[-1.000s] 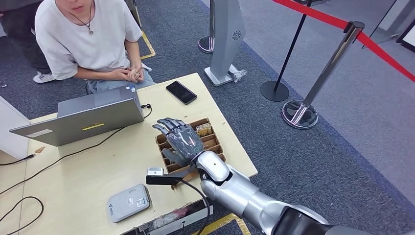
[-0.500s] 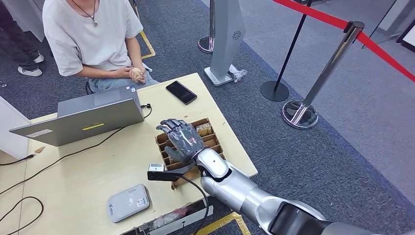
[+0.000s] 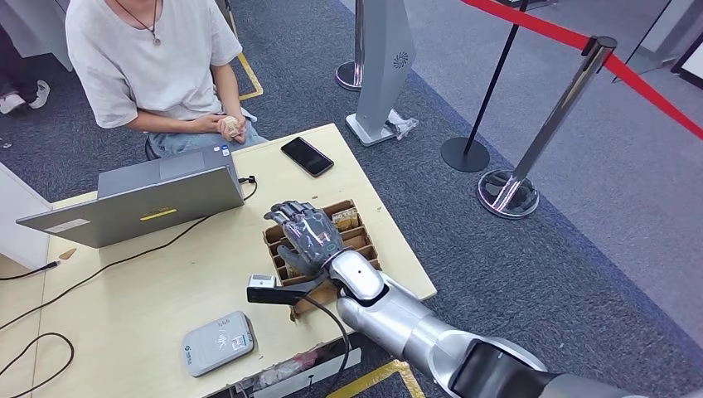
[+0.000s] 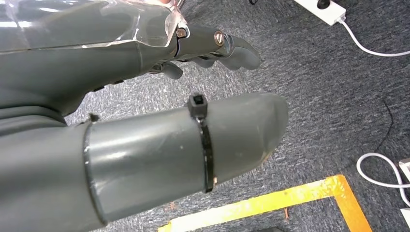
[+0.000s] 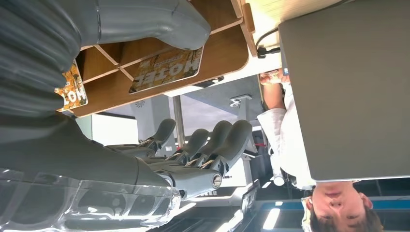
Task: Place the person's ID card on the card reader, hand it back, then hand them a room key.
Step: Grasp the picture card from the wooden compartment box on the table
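Room key cards sit in the wooden slotted tray (image 3: 358, 240) at about 3 o'clock on the counter (image 3: 149, 290); two cards with "HOTEL" print are readable in the right wrist view, one (image 5: 167, 69) flat in a slot, one (image 5: 72, 92) partly hidden behind the robot hand. One tray, several dividers. ID card: cannot tell where it is.

Right robot hand (image 3: 308, 235) hovers palm-down over the tray, fingers spread and slightly bent, holding nothing; the thumb is over the slot with the flat card, contact unclear. Left robot hand (image 4: 145, 96) hangs above grey carpet, fingers loosely extended and apart, nothing in it.

One card reader (image 3: 217, 342), a grey rounded pad, at 6 o'clock on the counter, well apart from the tray. One small black-and-silver device (image 3: 273, 290) on a cable just beside the tray's near end. One open laptop (image 3: 137, 199) at 10 o'clock, back toward the camera. One black phone (image 3: 307, 156) at 1 o'clock near the far edge. Dark cables run across the counter's left part.

One person (image 3: 153, 58) in a light T-shirt sits at 12 o'clock behind the counter, hands clasped together. Two stanchion posts (image 3: 564, 108) with red belt at the right, on the floor.
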### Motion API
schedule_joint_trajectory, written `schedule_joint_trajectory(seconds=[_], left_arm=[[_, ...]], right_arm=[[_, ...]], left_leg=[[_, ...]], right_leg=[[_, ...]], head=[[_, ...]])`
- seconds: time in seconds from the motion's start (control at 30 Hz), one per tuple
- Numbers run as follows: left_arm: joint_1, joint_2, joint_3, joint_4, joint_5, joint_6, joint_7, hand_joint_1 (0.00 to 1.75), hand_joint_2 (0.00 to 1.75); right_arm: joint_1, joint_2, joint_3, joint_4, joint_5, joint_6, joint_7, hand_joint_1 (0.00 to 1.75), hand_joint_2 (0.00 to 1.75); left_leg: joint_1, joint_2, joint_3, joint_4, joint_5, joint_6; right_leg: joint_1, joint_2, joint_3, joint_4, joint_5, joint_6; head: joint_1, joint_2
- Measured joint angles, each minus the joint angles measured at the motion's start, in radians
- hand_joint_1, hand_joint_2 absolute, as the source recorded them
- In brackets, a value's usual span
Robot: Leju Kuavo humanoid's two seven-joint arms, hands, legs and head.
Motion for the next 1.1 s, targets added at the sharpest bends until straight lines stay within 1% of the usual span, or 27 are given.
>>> schedule_joint_trajectory(seconds=[0.37,0.63,1.1], left_arm=[[0.001,0.001,0.0,0.0,-0.001,0.0,0.0,0.0,0.0],[0.001,0.001,0.0,0.0,-0.006,0.0,0.0,0.0,0.0],[0.002,0.001,0.0,0.0,-0.006,0.001,-0.001,0.0,0.0]], right_arm=[[-0.004,0.001,-0.004,0.006,0.014,-0.003,0.002,0.69,1.75],[0.008,-0.002,-0.027,0.007,0.014,-0.014,0.01,0.77,1.75],[0.025,-0.011,-0.048,0.001,0.015,-0.02,0.013,0.77,1.75]], left_leg=[[0.0,0.0,0.0,0.0,0.0,0.0],[0.0,0.0,0.0,0.0,0.0,0.0],[0.0,0.0,0.0,0.0,0.0,0.0]], right_leg=[[0.0,0.0,0.0,0.0,0.0,0.0],[0.0,0.0,0.0,0.0,0.0,0.0],[0.0,0.0,0.0,0.0,0.0,0.0]], head=[[0.0,0.0],[0.0,0.0],[0.0,0.0]])
